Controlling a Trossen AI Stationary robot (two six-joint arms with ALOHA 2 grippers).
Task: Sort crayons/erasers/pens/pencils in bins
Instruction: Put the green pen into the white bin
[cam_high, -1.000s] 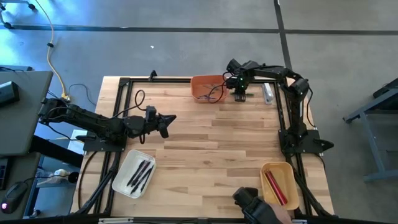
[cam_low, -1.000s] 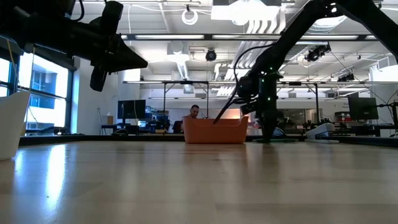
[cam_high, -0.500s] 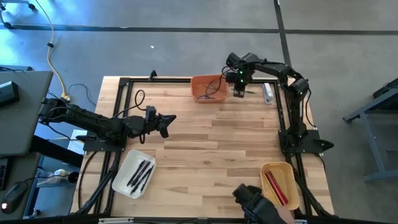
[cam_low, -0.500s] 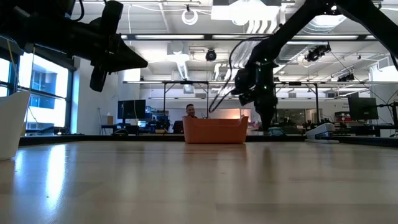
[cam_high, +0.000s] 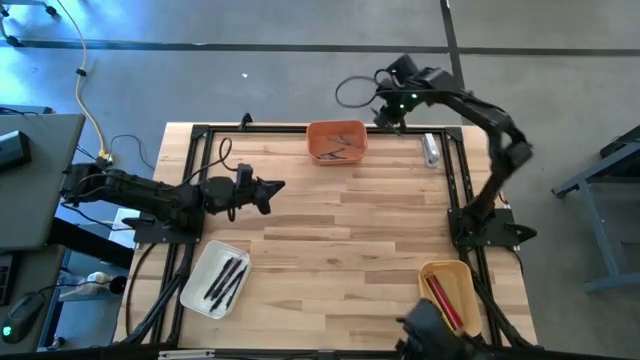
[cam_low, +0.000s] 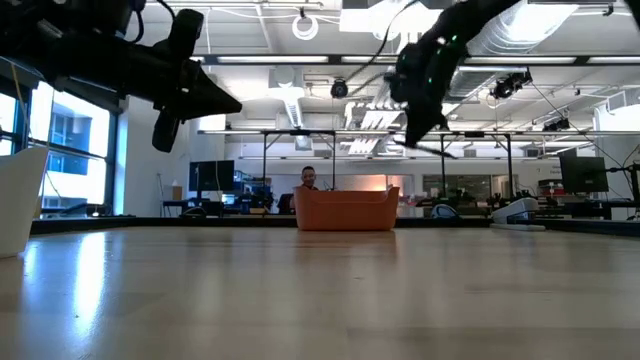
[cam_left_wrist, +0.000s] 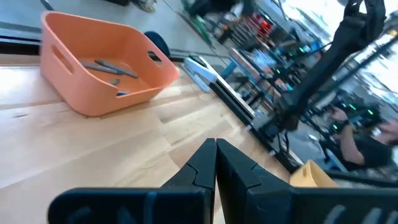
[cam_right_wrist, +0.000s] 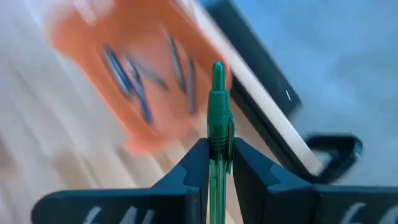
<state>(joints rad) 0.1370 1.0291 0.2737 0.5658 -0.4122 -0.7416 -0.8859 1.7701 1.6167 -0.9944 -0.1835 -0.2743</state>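
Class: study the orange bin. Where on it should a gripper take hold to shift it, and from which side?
Likely the orange bin by its upright wall at a handle slot, coming from above, one finger inside, one outside. The wall is thin and the top open; the grey sticks lie mid-bin, clear of it.

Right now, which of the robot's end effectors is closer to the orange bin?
The right. The right end effector hangs just beyond the orange bin's far right corner, gripping a green pen. The left end effector, shut, hovers mid-table, farther off on the bin's near left.
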